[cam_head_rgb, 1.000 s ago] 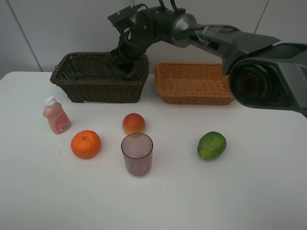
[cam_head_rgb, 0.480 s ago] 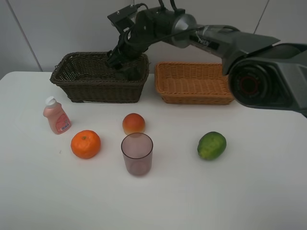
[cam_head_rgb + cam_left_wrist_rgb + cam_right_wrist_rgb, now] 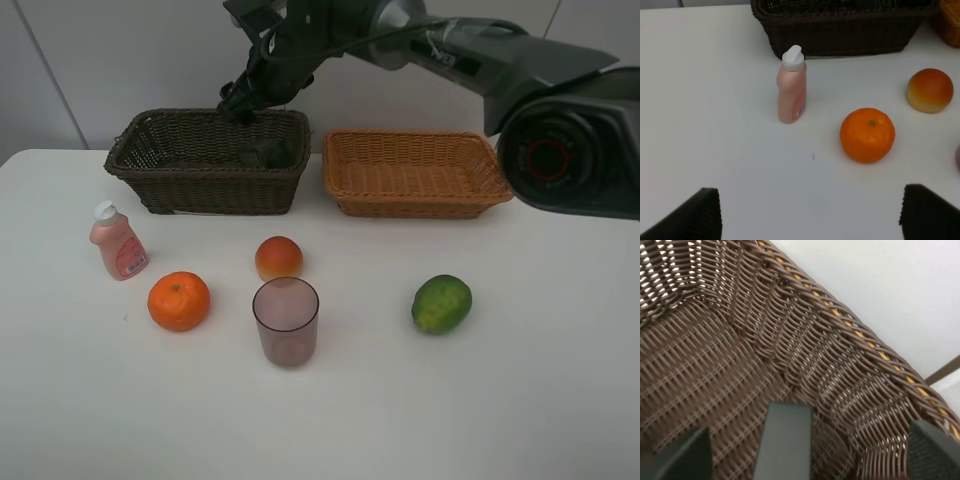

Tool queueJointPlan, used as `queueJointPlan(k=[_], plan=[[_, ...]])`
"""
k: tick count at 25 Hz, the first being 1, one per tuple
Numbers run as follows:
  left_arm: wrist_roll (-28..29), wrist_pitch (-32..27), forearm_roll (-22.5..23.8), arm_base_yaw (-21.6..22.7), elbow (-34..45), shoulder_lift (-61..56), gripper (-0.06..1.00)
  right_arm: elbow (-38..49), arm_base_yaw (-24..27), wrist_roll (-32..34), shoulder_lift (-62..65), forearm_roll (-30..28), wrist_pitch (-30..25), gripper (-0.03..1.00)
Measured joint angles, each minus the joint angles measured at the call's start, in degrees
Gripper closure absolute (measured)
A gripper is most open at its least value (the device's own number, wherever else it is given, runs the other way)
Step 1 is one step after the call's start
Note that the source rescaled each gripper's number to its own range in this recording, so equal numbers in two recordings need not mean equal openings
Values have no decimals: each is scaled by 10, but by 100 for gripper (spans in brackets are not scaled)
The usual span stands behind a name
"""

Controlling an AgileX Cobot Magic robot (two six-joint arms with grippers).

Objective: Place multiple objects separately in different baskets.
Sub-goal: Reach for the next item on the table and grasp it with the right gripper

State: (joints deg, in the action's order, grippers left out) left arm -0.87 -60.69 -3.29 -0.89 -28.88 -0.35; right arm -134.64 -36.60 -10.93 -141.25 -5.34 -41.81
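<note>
The objects number 6, and 1 of them, the dark grey bottle (image 3: 268, 152), is inside the dark brown basket (image 3: 200, 185), at the end nearest the light basket (image 3: 410, 180). Whether it stands or lies there cannot be told. The 2 baskets sit side by side at the back of the white table (image 3: 530, 400), close together but not touching.

The other 5 objects rest on the table in front of the baskets. The pink bottle (image 3: 118, 242) stands upright, white cap on top, in front of the dark basket's left end. The orange (image 3: 179, 300) sits near it, toward the front edge. The peach (image 3: 279, 258) lies in front of the dark basket's right end, and the purplish cup (image 3: 286, 320) stands upright just in front of the peach. The green fruit (image 3: 441, 303) lies well apart from them, in front of the light basket.

The right gripper (image 3: 237, 103) reaches across the middle and hangs over the dark basket, above its rim. In its wrist view its 2 fingers are spread wide, the grey bottle lies below and between them, and there is a clear gap on each side, so it holds nothing.

The left gripper (image 3: 810, 217) hovers over bare table near the pink bottle and the orange, with its fingers spread wide and holding nothing.
</note>
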Motion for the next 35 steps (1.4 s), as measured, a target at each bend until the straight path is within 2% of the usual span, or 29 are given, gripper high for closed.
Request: queueJointPlan(k=[14, 19, 24, 27, 35], plan=[[0, 0, 0, 0, 0, 0, 2, -4, -2, 9, 133, 9, -263, 13], [0, 0, 0, 0, 0, 0, 2, 20, -6, 9, 179, 10, -281, 12], [0, 0, 0, 0, 0, 0, 2, 107, -6, 35, 243, -15, -281, 4], [0, 0, 0, 0, 0, 0, 2, 178, -6, 78, 278, -39, -281, 3], [0, 0, 0, 0, 0, 0, 2, 335, -6, 270, 357, -41, -281, 3]])
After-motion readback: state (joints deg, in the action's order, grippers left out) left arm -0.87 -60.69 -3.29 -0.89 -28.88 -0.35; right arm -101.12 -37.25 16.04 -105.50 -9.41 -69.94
